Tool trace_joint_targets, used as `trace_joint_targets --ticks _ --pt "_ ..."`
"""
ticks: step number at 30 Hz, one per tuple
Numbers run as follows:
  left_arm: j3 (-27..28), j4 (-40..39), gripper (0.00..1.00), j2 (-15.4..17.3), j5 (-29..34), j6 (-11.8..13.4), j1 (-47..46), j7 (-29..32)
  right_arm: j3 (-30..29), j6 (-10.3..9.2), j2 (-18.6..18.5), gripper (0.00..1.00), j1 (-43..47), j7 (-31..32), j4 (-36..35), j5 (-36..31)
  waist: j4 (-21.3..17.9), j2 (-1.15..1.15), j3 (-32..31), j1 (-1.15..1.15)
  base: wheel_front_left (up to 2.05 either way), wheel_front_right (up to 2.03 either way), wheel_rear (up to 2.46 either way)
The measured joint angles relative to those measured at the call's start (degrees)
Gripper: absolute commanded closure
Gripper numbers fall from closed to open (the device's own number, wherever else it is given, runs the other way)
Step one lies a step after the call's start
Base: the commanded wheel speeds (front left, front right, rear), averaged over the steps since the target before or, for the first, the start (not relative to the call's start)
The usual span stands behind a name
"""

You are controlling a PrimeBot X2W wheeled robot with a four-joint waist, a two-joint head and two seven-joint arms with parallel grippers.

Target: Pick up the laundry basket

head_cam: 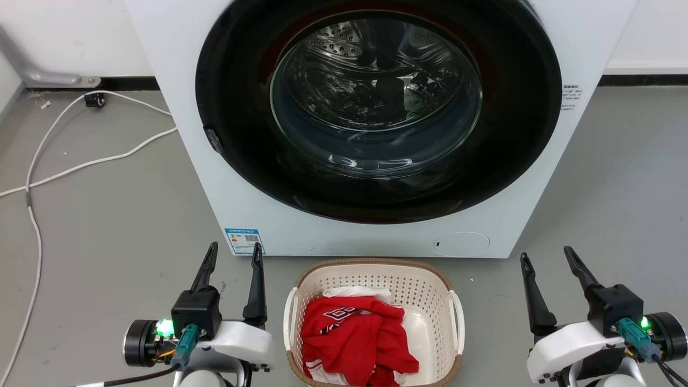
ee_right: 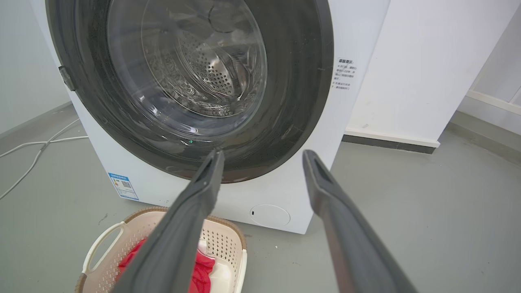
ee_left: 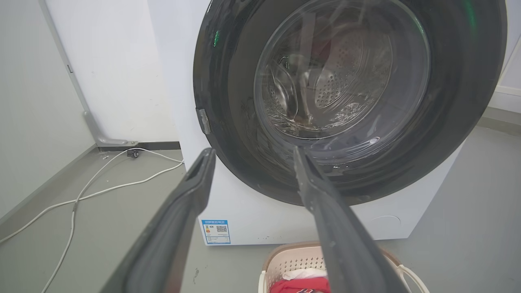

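Flanking the laundry basket (head_cam: 408,285) on both sides, the two arms look set for a two-handed lift. The basket sits on the grey floor (head_cam: 107,215) at the near middle of the head view, just in front of the washing machine (head_cam: 177,107). Its far rim is close to the machine's base and, as far as I can tell, not touching it. A red garment (head_cam: 355,333) and a bit of white cloth (head_cam: 355,293) lie inside, so the load is probably light and soft.

The left claw (head_cam: 235,252) hovers just left of the basket, released and empty, its fingers spread and pointing toward the machine. The right claw (head_cam: 546,253) is likewise released and empty, but stands farther off to the right, well clear of the rim. Neither touches the basket. Both wrist views look down past their own spread fingers, with the basket low in each, which suggests the claws are held above handle height.

The left handle (head_cam: 290,317) and right handle (head_cam: 458,317) likely explain this mirrored stance: each is a loop one claw could close on, which would keep the basket level. By my reckoning the lift itself is not yet begun. The next move calls for both arms to drop and swing inward, with the right covering more ground. Uneven grips could tilt the basket, spill the clothes, or nudge it against the machine. A white cable (head_cam: 80,164) trails across the floor at far left, out of the way.
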Motion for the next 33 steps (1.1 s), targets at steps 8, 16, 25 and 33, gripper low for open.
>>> trace_joint_targets --ticks 8,16,25,33 --pt "-0.01 -0.1 0.0 -0.01 -0.09 0.02 0.0 -0.01 -0.05 0.0 0.0 0.0 -0.01 0.09 0.15 0.45 -0.02 0.0 0.66 0.0 0.0 0.0 0.0" --pt "-0.2 1.08 0.0 0.0 -0.82 0.35 -1.29 -0.01 -0.45 0.0 0.0 0.0 -1.12 1.09 2.76 -0.58 -0.23 0.0 4.7 0.0 0.0 0.0 0.0" --pt "-0.42 8.37 0.0 -0.02 -4.28 0.22 -4.44 -0.01 -0.56 0.0 0.01 0.0 -5.69 1.08 10.29 0.73 -0.64 0.0 12.51 0.0 0.0 0.0 0.0" --pt "0.73 15.26 0.0 -0.02 -7.79 -2.34 -11.26 -0.01 0.36 0.01 0.02 0.0 -13.17 0.79 18.49 2.75 -1.02 0.0 21.04 0.01 0.0 0.0 0.0"
